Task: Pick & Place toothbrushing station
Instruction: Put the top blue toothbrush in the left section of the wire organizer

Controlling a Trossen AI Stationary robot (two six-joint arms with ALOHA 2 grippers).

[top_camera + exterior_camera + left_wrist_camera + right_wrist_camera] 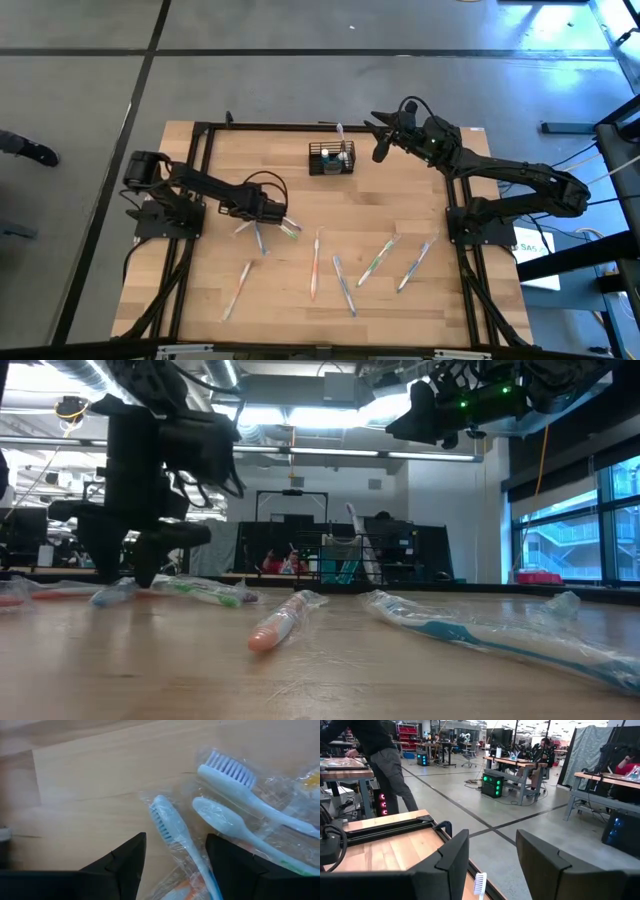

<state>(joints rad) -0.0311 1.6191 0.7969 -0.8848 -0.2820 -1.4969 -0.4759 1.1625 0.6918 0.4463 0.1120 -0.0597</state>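
The toothbrushing station (330, 158), a small black wire-mesh caddy, stands on the wooden table at the far middle, with a toothbrush (340, 131) sticking up out of it. My left gripper (286, 222) is low over a cluster of wrapped toothbrushes (262, 233) left of centre and points steeply down. It is open, and its fingers (125, 865) stand on either side of a plastic-wrapped toothbrush with blue bristles (162, 817) lying on the wood. My right gripper (380, 143) hovers open and level, high up to the right of the caddy, with nothing between its fingers (455, 860).
Several more wrapped toothbrushes lie across the near half of the table (314, 262) (343, 284) (376, 258) (413, 265) (237, 288). Two white-headed brushes (235, 782) lie right beside the left gripper. A black frame rail (270, 127) borders the table. A person (380, 750) stands in the room beyond.
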